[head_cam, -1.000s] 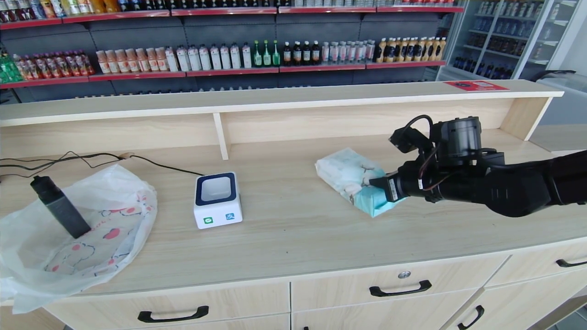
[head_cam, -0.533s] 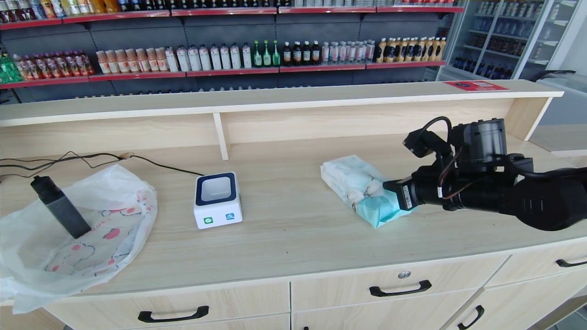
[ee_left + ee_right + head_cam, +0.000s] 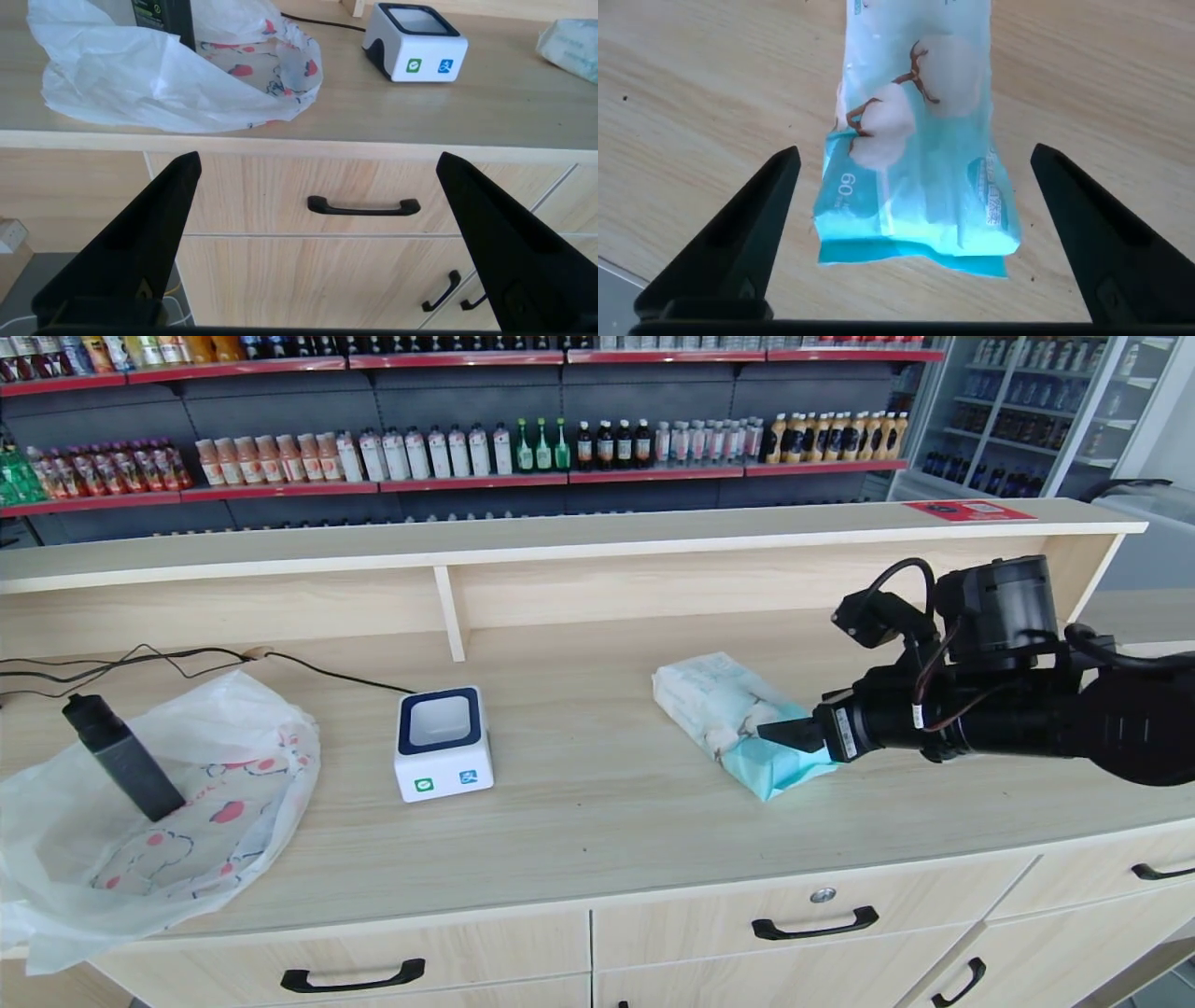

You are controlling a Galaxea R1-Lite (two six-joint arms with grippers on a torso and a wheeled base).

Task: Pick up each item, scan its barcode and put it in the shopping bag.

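right end effector (image 3: 782, 733): released, jaws spread wide, grasping nothing; held low over the worktop (image 3: 597, 821) on the robot's right.
pack of wipes (image 3: 724, 709): lies flat on the worktop, ungrasped, directly ahead of the right end effector.
long axis: in the right wrist view the pack of wipes (image 3: 915, 103) runs straight away from the right end effector (image 3: 915, 154), so the jaws straddle its short width with a gap on each side.
overlap: the teal near end appears to sit level with the fingertips; how high they stand above it is hard to judge.
left end effector (image 3: 318, 163): released, hanging before the drawers, well apart from the pack.
nearer arm: right.
scanner (image 3: 442, 742): between the pack and the shopping bag (image 3: 215, 821), to the robot's left.
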